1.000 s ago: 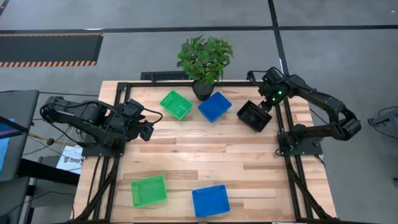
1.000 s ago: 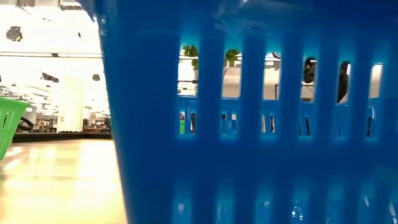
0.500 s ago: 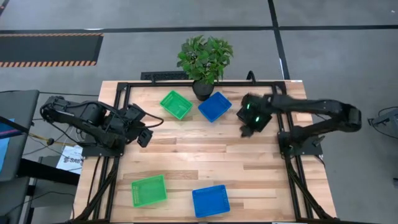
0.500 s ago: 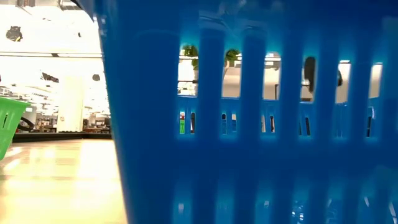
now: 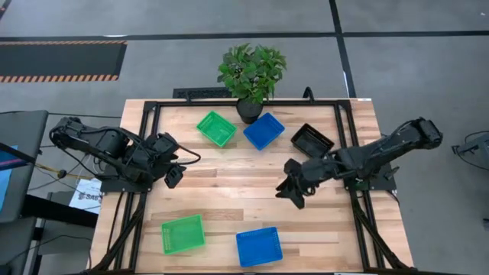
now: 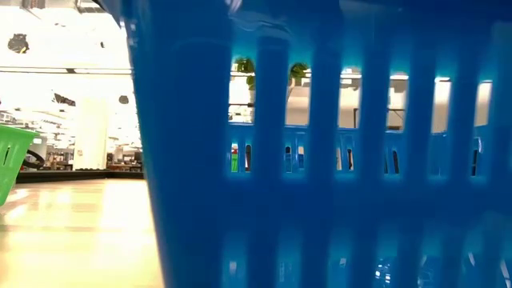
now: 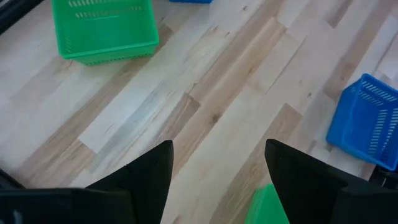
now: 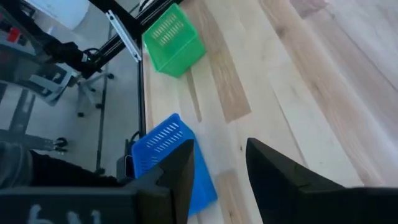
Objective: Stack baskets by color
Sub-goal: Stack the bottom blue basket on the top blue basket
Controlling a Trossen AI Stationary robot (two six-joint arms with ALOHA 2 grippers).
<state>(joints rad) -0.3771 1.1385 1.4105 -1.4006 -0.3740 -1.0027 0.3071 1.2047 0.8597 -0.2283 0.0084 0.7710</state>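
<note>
Five baskets rest bottom-down on the wooden table. A green basket (image 5: 216, 127), a blue basket (image 5: 263, 131) and a black basket (image 5: 312, 140) stand along the far side. Another green basket (image 5: 183, 233) (image 8: 173, 38) and another blue basket (image 5: 258, 247) (image 8: 168, 155) stand near the front edge. My right gripper (image 5: 293, 189) (image 8: 217, 168) hovers open over the table's middle right, pointing toward the near baskets. My left gripper (image 5: 174, 176) (image 7: 217, 174) hangs open at the table's left side, holding nothing.
A leafy potted plant (image 5: 251, 72) stands at the far edge behind the green and blue baskets. A black frame (image 5: 153, 107) borders the table. Bare wood lies between the far and near baskets. In the low view the near blue basket (image 6: 320, 160) fills most of the picture.
My right gripper has swung away from the black basket, toward the near edge and the table's middle, and has turned. The black basket stays at the far right. My left gripper has rolled a little, staying in place.
</note>
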